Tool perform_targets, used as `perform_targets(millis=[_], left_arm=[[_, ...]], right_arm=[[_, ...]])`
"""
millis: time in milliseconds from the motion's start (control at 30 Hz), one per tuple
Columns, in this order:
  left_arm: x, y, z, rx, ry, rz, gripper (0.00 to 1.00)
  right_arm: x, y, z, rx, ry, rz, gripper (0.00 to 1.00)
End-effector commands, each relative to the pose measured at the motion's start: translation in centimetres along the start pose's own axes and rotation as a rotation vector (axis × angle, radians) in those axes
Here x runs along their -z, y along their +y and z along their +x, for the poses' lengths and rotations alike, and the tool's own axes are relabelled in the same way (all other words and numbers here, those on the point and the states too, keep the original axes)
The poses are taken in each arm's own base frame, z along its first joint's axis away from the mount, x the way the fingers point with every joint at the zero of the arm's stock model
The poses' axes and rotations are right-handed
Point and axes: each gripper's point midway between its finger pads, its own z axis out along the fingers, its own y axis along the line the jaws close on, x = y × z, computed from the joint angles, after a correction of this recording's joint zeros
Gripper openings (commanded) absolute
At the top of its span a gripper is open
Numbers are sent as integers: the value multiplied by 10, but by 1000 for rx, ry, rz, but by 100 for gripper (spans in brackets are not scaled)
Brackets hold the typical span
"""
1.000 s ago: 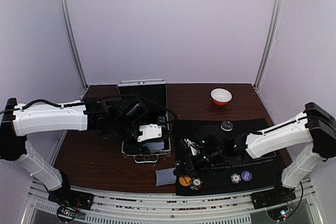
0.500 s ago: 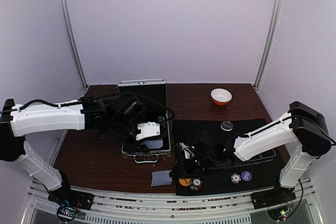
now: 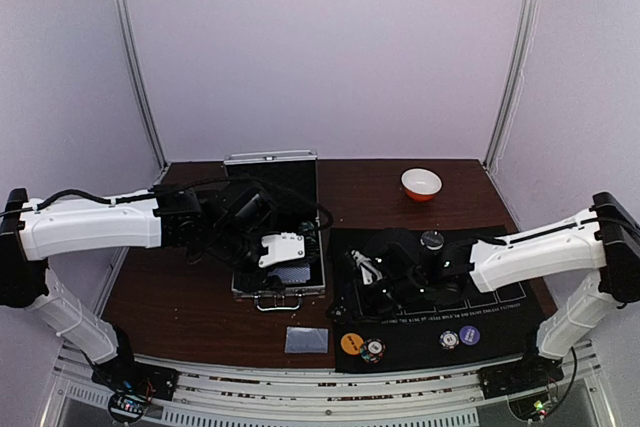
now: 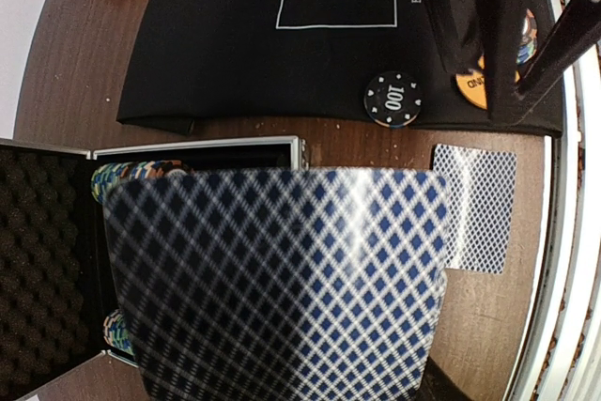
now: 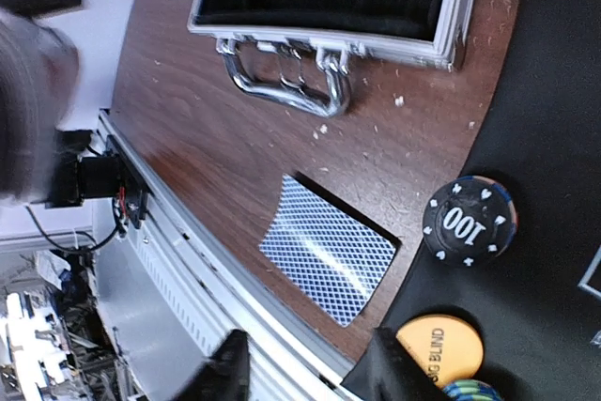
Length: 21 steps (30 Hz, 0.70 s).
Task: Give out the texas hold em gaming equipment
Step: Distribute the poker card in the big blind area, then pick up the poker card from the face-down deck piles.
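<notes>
One grey-blue-backed playing card (image 3: 306, 339) (image 5: 327, 249) (image 4: 474, 206) lies flat on the wooden table by the front edge, just left of the black mat (image 3: 500, 322). My right gripper (image 5: 310, 373) (image 3: 352, 305) hovers over the mat beside it, open and holding nothing. A black "100" chip stack (image 5: 468, 221) (image 4: 392, 99) and an orange disc (image 3: 351, 343) (image 5: 439, 349) sit on the mat's near left corner. My left gripper (image 3: 285, 262) is over the open case, shut on diamond-backed playing cards (image 4: 282, 279) that hide its fingers. More chips (image 3: 449, 339), a purple-blue disc (image 3: 470, 335) and a dark disc (image 3: 432, 240) rest on the mat.
The silver case (image 3: 275, 292) stands open in the table's middle, with its handle (image 5: 286, 77) facing the front and chip rows (image 4: 141, 174) inside. A white-and-orange bowl (image 3: 421, 183) sits at the back right. A metal rail (image 3: 300, 387) runs along the front edge.
My right gripper has opened and let go of the card, which now lies by the front edge. That gripper has then drawn back up over the mat. The left arm has stayed put.
</notes>
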Motion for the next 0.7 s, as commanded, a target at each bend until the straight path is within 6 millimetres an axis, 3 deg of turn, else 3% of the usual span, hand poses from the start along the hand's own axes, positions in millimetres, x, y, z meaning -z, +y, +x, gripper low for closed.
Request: perform_targets(millis=[0, 133, 167, 467, 667], left_arm=[[11, 6, -9, 8, -56, -22, 53], [13, 6, -12, 4, -67, -18, 53], [14, 6, -12, 4, -69, -18, 53], [19, 4, -18, 11, -93, -1, 53], [20, 4, -19, 15, -96, -3, 53]], right_arm=[[46, 19, -40, 67, -160, -68, 56], [72, 47, -64, 106, -230, -269, 94], [73, 52, -70, 122, -240, -287, 99], [54, 84, -98, 244, -234, -373, 100], [40, 86, -104, 256, -222, -378, 96]])
